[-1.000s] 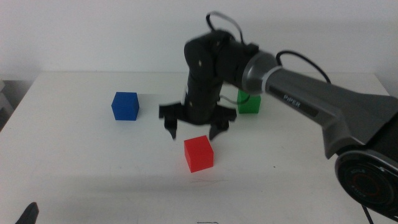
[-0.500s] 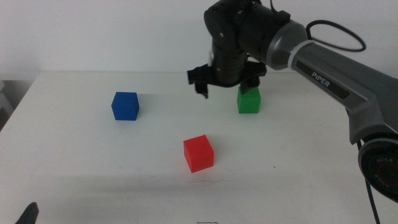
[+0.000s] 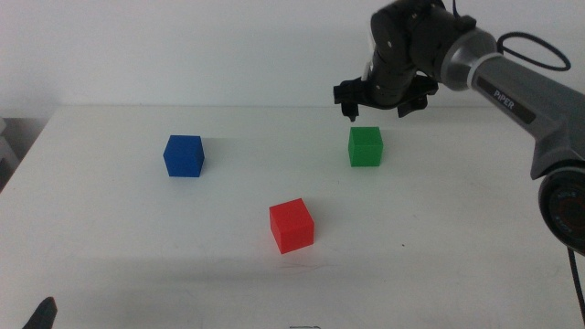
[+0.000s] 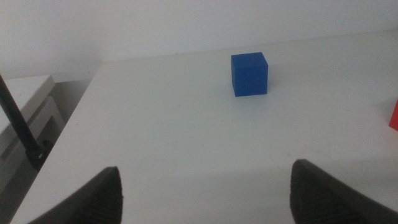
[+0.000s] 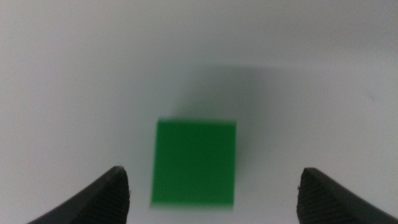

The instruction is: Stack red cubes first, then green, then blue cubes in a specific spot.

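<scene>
Green cube [image 5: 194, 163] lies between the right gripper's [image 3: 380, 103] spread jaws, below.

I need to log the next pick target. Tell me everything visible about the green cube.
The green cube is small, solid green and matte, with plain faces. It sits flat on the white table, toward the far right, apart from the other cubes. The right gripper hovers above it with jaws open; nothing touches it.

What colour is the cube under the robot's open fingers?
Green cube, clearest in the right wrist view.
</scene>
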`<state>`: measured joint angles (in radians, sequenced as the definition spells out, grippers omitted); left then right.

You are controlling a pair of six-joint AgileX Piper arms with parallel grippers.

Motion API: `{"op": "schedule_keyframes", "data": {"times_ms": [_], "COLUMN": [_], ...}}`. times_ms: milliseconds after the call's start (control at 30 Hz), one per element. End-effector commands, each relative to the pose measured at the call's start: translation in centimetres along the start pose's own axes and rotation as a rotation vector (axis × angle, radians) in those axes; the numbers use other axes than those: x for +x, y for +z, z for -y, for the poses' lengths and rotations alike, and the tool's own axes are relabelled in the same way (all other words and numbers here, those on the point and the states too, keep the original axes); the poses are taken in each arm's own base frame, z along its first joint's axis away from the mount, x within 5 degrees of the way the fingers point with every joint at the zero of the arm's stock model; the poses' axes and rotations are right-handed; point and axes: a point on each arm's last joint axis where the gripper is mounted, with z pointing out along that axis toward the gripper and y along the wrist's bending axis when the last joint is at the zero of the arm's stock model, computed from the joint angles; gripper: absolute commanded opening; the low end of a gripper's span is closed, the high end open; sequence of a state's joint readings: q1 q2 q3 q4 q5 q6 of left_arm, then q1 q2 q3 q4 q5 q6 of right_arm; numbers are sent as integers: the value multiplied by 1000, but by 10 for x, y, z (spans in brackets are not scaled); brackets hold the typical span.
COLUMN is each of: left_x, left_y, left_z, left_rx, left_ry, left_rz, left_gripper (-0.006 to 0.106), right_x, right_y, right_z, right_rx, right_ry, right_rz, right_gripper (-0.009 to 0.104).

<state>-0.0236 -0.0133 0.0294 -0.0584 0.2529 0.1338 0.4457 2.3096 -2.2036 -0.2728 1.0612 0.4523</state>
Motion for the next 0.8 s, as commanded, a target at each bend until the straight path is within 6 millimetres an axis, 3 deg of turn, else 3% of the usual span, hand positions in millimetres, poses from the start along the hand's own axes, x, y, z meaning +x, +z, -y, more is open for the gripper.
{"op": "schedule_keyframes", "data": {"times_ms": [0, 300, 500, 533, 600, 700, 767], "left_x": [-9, -9, -9, -9, -9, -9, -9], "left_y": [-2, -2, -2, -2, -2, -2, -2], "left_z": [-1, -1, -1, -1, -1, -1, -1], "left_rx": [-8, -8, -8, -8, -8, -8, -8], "left_ry": [-8, -8, -8, -8, -8, -8, -8], "left_rz": [100, 100, 100, 100, 100, 100, 100], "left_gripper": [91, 91, 91, 91, 91, 91, 91], "right_x": [-25, -23, -17, -17, -16, -15, -15], "right_y": [-27, 20, 36, 36, 35, 25, 12], "right_z": [13, 6, 4, 4, 5, 7, 9], "right_rx": [-31, -52, -42, -42, -40, -27, -9], "right_ry": [-6, -50, -51, -51, -47, -34, -45], "right_rz": [166, 211, 181, 181, 176, 143, 112], "right_gripper": [94, 93, 81, 76, 54, 1, -1]}}
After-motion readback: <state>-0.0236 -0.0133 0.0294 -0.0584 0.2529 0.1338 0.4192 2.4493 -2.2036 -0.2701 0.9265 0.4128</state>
